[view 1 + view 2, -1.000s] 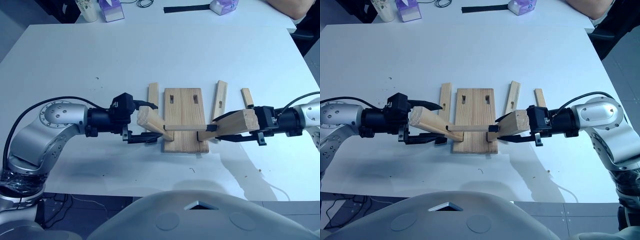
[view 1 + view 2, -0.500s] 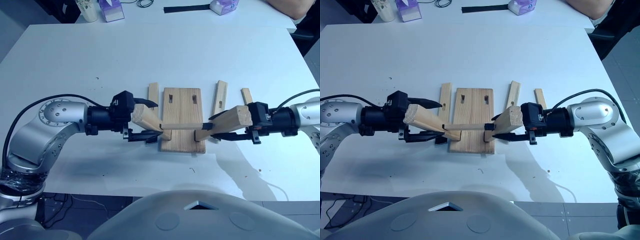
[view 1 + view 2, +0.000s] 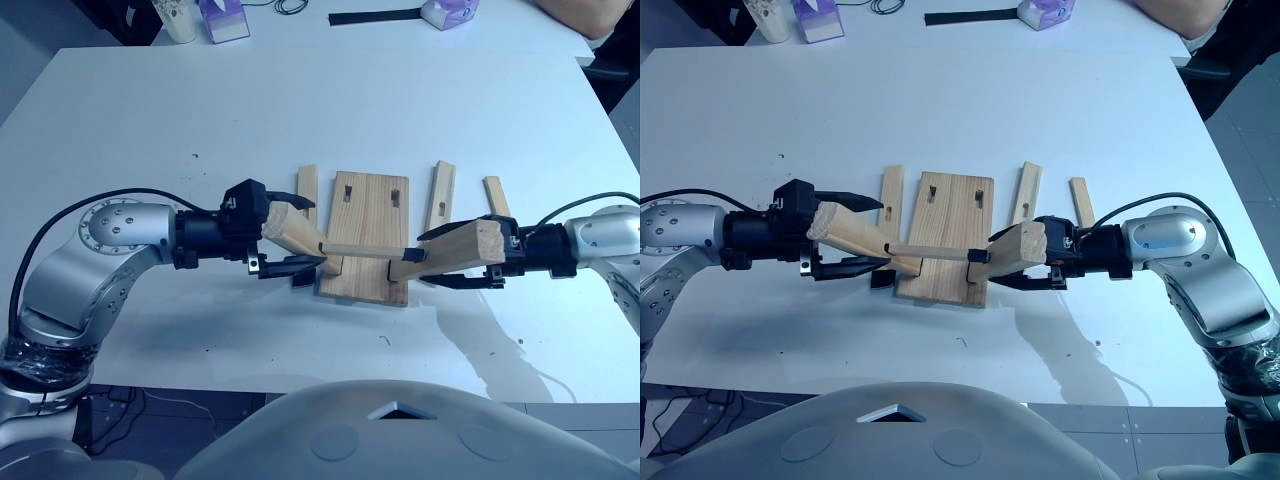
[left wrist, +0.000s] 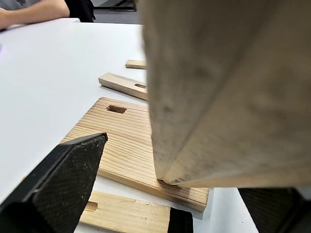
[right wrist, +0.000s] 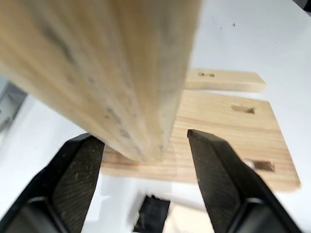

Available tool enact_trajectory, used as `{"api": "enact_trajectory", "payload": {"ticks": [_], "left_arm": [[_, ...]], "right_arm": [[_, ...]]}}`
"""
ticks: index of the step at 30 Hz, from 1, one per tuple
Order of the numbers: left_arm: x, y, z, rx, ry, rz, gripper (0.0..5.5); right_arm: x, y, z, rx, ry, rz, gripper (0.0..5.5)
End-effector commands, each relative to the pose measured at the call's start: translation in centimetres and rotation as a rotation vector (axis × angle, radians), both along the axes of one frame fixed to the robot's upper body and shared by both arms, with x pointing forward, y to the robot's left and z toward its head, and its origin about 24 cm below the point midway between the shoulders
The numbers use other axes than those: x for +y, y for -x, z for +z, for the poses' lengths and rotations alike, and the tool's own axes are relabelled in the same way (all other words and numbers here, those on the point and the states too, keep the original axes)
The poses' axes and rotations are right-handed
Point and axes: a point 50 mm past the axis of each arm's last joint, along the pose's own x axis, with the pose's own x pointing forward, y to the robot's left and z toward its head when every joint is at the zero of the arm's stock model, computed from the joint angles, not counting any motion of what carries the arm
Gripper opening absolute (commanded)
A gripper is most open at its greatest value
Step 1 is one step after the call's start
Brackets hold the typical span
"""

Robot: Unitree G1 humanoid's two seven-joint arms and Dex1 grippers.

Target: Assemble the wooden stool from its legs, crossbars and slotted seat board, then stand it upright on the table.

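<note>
The table is white. The seat board is light brown with thin lines. The left leg, right leg and crossbar are pale wood. The left gripper and right gripper are black. Far off, a box is purple and a strip is black.

Left pincer is clamped on a thick wooden leg, the pale grain looming right up close. One black textured finger sits off the leg's flank, the other dark finger pokes out on the far side. Dead ahead at twelve o'clock from the pincer lies the seat board, flat on the white counter, one slot showing in its far end. The leg's lower corner hangs over the board's near edge, contact or gap I can't call. Just short of the board lies a slotted piece. Beyond the board, around eleven o'clock, lies a slotted bar, and farther out a short stick
</note>
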Motion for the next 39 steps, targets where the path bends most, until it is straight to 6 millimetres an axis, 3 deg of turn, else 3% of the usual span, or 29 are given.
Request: {"api": "enact_trajectory", "payload": {"ticks": [1, 9, 22, 39], "left_arm": [[0.2, 0.2, -1.4, 0.023, -0.017, 0.091, 4.35], [-1.0, 0.7, -2.1, 0.033, 0.035, 0.143, 4.35], [0.0, -0.3, -2.2, 0.007, 0.002, 0.203, 4.35], [-0.3, -0.7, -2.5, -0.006, -0.028, 0.211, 4.35]], "right_arm": [[-0.3, -0.6, 1.2, -0.075, -0.045, -0.083, 3.05], [0.8, 0.4, 1.1, -0.062, -0.122, -0.104, 3.05], [-0.1, -0.1, 1.5, -0.063, -0.069, -0.029, 3.05], [0.7, 0.3, 1.1, -0.060, -0.059, 0.031, 3.05]]}}
